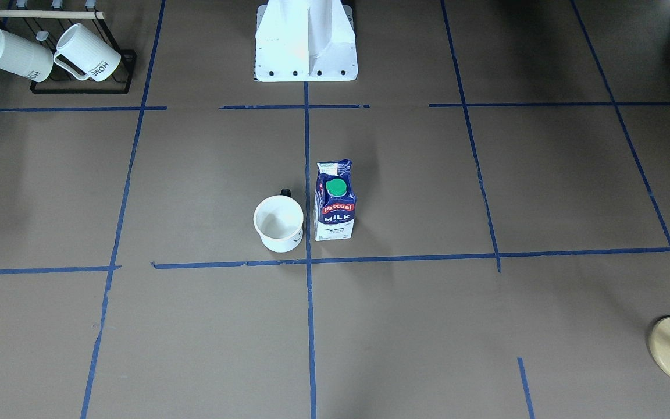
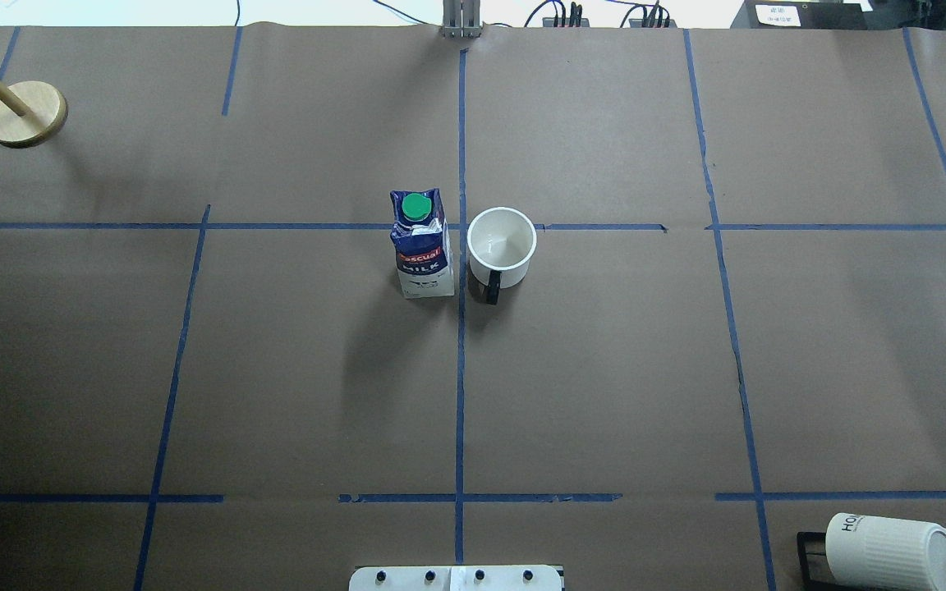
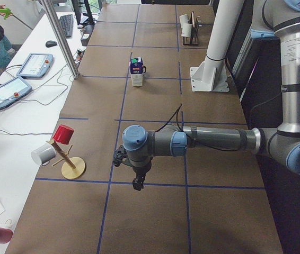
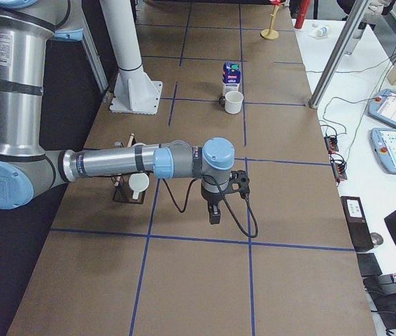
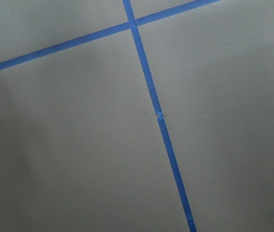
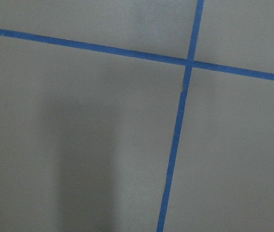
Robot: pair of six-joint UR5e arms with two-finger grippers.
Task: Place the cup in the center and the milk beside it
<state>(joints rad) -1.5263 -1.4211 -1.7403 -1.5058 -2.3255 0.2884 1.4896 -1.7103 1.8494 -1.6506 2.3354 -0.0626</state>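
Observation:
The cup (image 1: 278,224), a smooth white mug with a black handle, stands upright in the table's middle, just beside the centre tape line. The milk (image 1: 335,201), a blue and white carton with a green cap, stands upright right next to it with a small gap between them. Both also show in the overhead view, the cup (image 2: 502,245) right of the milk (image 2: 422,246). My left gripper (image 3: 138,182) hangs above the table far from them, seen only from the side. My right gripper (image 4: 214,213) likewise. I cannot tell whether either is open or shut. The wrist views show only brown paper and blue tape.
A black rack with ribbed white "HOME" mugs (image 1: 56,55) stands at the table's corner on my right. A wooden peg stand (image 2: 25,113) stands at the far left corner, with a red and a white cup on it (image 3: 60,143). The robot's white base (image 1: 306,46) is at the near edge.

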